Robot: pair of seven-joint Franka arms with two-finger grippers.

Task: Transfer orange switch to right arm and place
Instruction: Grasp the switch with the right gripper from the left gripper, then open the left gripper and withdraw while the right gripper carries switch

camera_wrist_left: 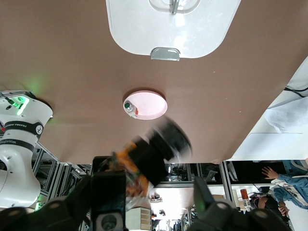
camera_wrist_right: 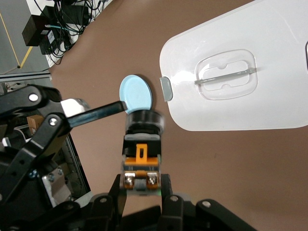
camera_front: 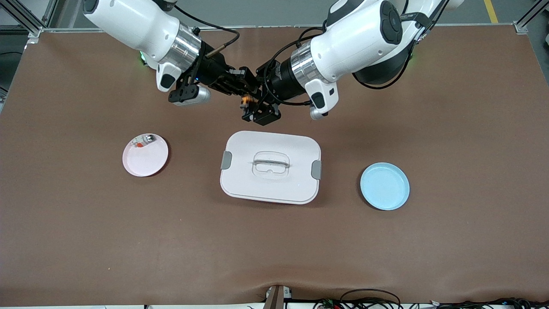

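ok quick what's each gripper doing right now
Left gripper: open, fingers spread apart beside the orange switch, above the table.
Right gripper: shut on the orange switch.
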